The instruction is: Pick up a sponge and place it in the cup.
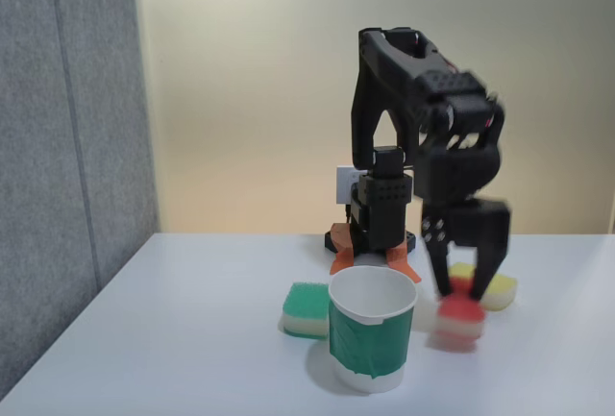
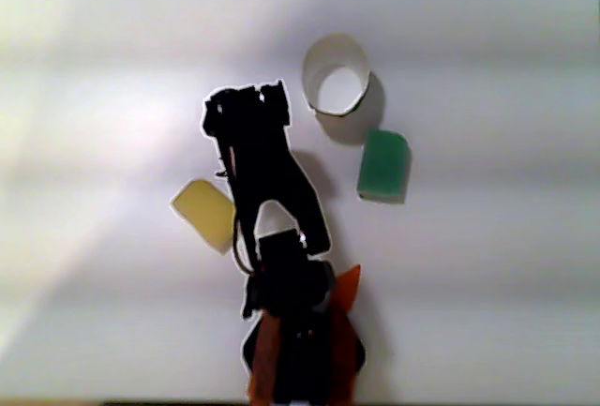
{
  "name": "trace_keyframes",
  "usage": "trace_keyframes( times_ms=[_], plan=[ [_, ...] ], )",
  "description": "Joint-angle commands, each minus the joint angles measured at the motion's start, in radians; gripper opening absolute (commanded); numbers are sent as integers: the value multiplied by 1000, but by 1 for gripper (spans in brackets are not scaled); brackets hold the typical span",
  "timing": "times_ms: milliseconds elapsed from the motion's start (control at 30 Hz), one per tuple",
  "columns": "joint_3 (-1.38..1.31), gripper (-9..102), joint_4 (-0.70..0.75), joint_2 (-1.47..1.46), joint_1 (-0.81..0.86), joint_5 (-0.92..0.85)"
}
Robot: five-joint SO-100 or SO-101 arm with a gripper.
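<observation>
In the fixed view the gripper (image 1: 461, 286) points down just right of the cup (image 1: 372, 343), its fingers clamped on the red sponge (image 1: 459, 317), which looks blurred. The green sponge (image 1: 307, 309) lies left of the cup, the yellow sponge (image 1: 494, 287) beyond the gripper. No writing is readable.

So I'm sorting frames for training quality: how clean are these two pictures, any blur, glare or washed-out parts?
Fixed view: the end effector and the red sponge it grips are smeared by motion blur, while the cup and green sponge are fairly sharp. Other view: overexposed, with pale bands across the table; the arm is a near-black silhouette, so detail is lost there.
</observation>
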Motion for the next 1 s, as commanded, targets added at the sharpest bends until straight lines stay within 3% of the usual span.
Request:
trace_keyframes(
  times_ms=[0, 100, 200, 400, 967],
  plan=[
    [-331, 0, 253, -23, -2, 20],
    [-643, 0, 456, -140, 5, 49],
    [-862, 0, 557, -227, 12, 103],
    [-908, 0, 549, -253, 54, 198],
    [-646, 0, 417, -41, 291, 296]
  ],
)
